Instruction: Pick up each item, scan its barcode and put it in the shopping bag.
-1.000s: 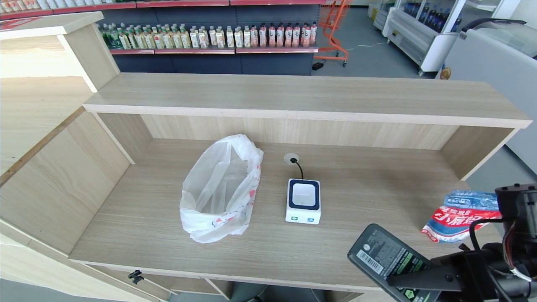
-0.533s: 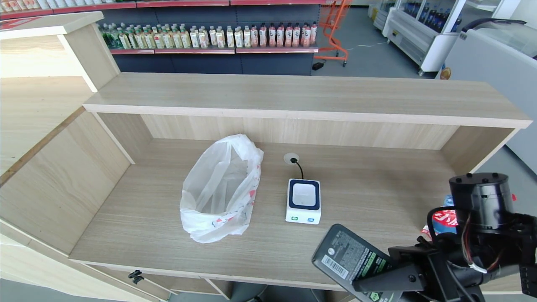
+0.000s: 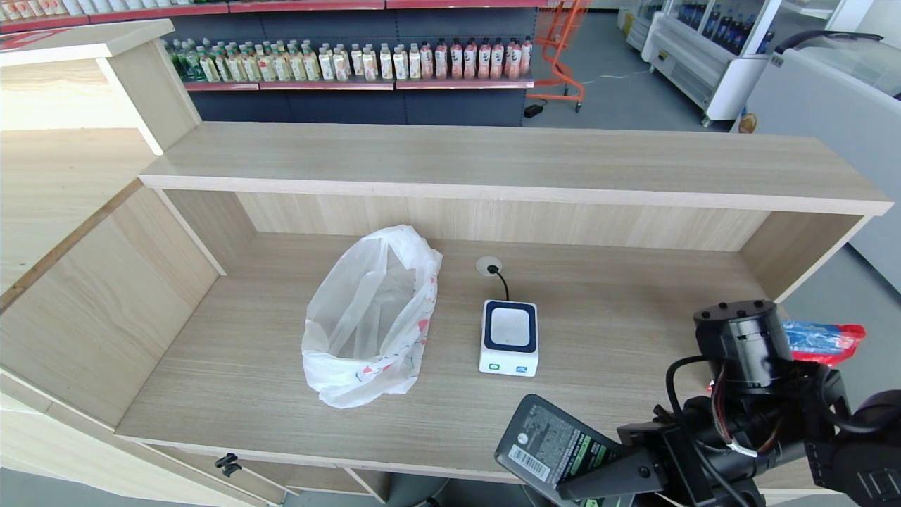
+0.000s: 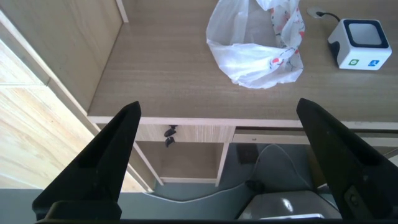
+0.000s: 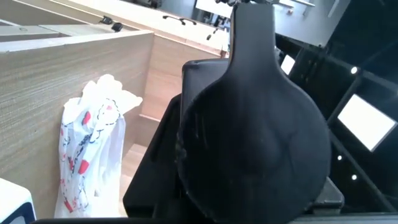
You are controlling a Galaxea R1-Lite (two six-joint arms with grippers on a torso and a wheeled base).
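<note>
Head view. The right gripper has its fingers closed on the lower end of a flat black pack, whose labelled face with the barcode is turned upward. The pack is held off the surface, seen over the front edge of the desk, nearer the robot than the scanner and slightly to its right. The white scanner stands mid-desk, window facing up, its cable running back to a port in the desk. The white shopping bag lies just left of the scanner, apart from it, with its mouth open. A red-and-blue snack packet lies at the desk's right end, partly hidden by the right arm.

Left wrist view. The left gripper hangs in front of the desk edge, fingers spread wide and holding nothing. The shopping bag and scanner lie beyond on the desk.

Right wrist view. The black pack is clamped close to the lens; the shopping bag stands beyond it.
</note>
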